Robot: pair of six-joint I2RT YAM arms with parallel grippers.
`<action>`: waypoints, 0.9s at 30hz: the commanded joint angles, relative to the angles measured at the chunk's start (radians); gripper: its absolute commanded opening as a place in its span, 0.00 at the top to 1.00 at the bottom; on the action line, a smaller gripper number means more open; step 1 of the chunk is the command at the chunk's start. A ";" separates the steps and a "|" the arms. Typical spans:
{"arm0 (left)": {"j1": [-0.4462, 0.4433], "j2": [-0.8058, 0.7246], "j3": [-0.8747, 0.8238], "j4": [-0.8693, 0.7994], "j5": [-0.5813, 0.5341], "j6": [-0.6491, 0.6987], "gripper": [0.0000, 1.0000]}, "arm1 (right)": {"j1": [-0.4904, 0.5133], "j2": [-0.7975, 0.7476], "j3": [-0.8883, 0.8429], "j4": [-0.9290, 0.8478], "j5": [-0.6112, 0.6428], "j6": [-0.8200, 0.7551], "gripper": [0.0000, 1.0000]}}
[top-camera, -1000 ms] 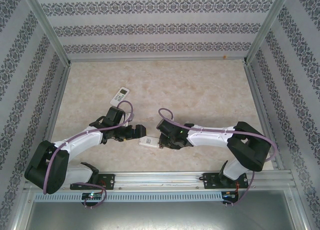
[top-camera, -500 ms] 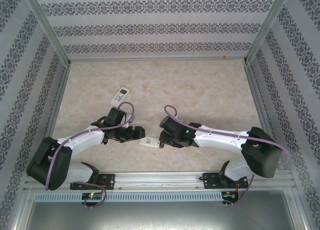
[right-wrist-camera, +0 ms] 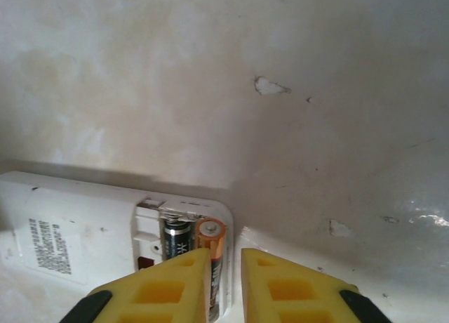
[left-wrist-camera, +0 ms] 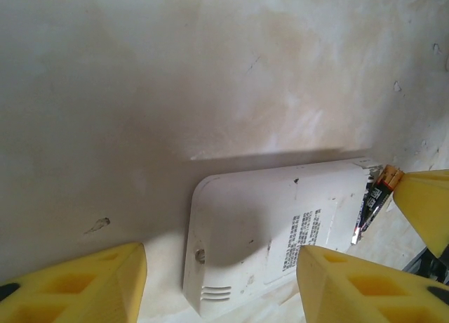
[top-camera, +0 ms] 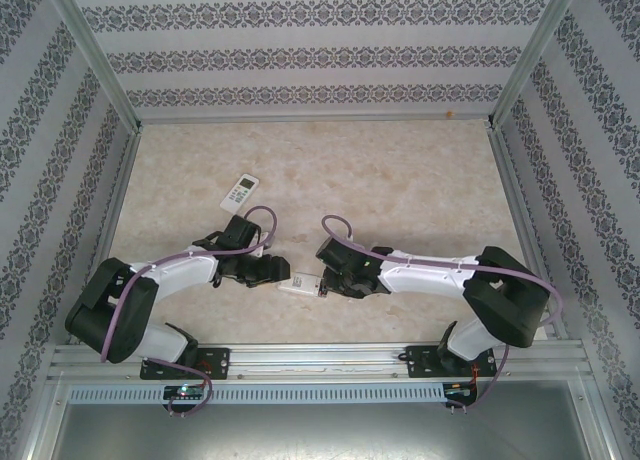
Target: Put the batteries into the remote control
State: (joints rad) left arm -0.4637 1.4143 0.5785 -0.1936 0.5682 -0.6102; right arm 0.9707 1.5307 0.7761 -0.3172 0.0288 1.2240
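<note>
Near the front edge of the table (top-camera: 400,180) the remote (top-camera: 300,282) lies face down, the left gripper (left-wrist-camera: 221,270) about half open and empty at one end, the right gripper (right-wrist-camera: 226,263) almost closed over two batteries (right-wrist-camera: 209,240) in its compartment (right-wrist-camera: 184,228), grip impossible to tell, and farther back lies another remote (top-camera: 239,189).
</note>
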 commanded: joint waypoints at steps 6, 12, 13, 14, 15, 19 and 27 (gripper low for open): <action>-0.051 0.031 -0.005 0.046 0.034 -0.042 0.49 | 0.007 0.038 0.015 -0.011 -0.017 -0.029 0.86; -0.084 0.023 -0.044 0.072 0.019 -0.085 0.52 | 0.023 0.048 0.020 -0.030 -0.046 -0.023 0.87; -0.086 0.019 -0.052 0.075 0.012 -0.090 0.52 | 0.024 0.034 0.016 -0.032 -0.039 -0.021 0.87; -0.086 0.013 -0.057 0.075 0.006 -0.093 0.52 | 0.025 0.019 0.013 -0.036 -0.032 -0.018 0.86; -0.086 0.004 -0.063 0.076 -0.001 -0.097 0.52 | 0.025 -0.003 0.009 -0.042 -0.023 -0.017 0.86; -0.087 -0.024 -0.075 0.074 -0.030 -0.106 0.54 | 0.025 -0.071 0.012 -0.058 0.013 -0.012 0.83; -0.086 -0.020 -0.070 0.074 -0.029 -0.105 0.55 | 0.020 -0.027 0.051 -0.043 0.019 -0.021 0.80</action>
State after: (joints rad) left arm -0.5293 1.3945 0.5274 -0.1032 0.5255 -0.6983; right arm 0.9802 1.4734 0.8043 -0.3473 0.0200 1.2053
